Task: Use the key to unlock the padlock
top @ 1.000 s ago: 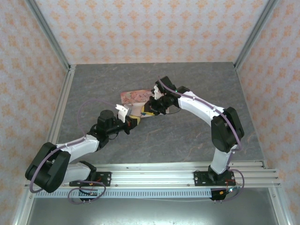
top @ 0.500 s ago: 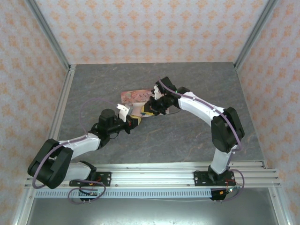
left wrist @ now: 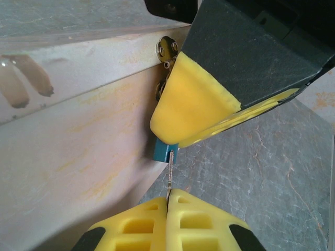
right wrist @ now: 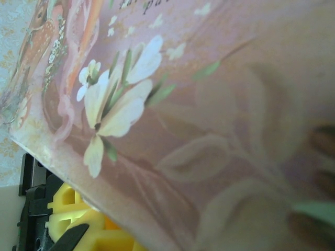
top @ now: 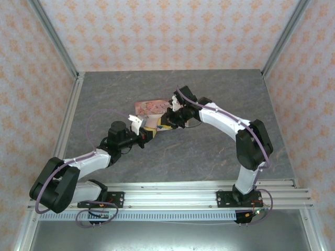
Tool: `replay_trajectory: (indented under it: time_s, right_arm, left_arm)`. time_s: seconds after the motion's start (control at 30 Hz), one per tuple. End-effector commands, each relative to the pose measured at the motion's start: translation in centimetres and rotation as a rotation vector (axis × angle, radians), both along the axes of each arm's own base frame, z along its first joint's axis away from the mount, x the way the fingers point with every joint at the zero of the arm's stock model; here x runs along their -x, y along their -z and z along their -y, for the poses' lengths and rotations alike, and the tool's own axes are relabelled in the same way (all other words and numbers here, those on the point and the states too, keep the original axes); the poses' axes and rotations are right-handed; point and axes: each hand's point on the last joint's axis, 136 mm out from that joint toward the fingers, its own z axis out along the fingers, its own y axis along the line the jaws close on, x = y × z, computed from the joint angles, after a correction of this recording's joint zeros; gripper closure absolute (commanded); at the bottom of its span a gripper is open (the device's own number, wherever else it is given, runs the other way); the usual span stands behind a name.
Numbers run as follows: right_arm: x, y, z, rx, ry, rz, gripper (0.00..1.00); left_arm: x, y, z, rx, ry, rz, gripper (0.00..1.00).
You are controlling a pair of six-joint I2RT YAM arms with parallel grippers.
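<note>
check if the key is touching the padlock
Touching: the left wrist view shows the key tip running straight into the padlock underside, no gap.

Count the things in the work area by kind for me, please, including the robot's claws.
pink tin: 1
padlock: 1
key: 1
claws: 2, the left claw and the right claw
Total: 5

In the left wrist view, the padlock (left wrist: 160,151) sits mid-frame against the tin (left wrist: 78,157), with the key (left wrist: 170,175) directly below.
</note>
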Motion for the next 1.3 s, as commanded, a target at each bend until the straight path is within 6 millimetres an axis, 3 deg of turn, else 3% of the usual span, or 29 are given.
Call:
replay_trajectory:
  time_s: [0.0, 1.27]
  right_arm:
    - [-0.5, -4.0, -0.7, -0.095, -0.011, 0.084, 1.00]
    - [-0.2, -2.9, -1.0, -0.086, -0.002, 0.063, 1.00]
  left_arm:
    - [0.4, 0.6, -0.3, -0.008, 0.006, 0.001, 1.00]
    - [-1.4, 0.1, -0.2, -0.021, -0.035, -0.006, 1.00]
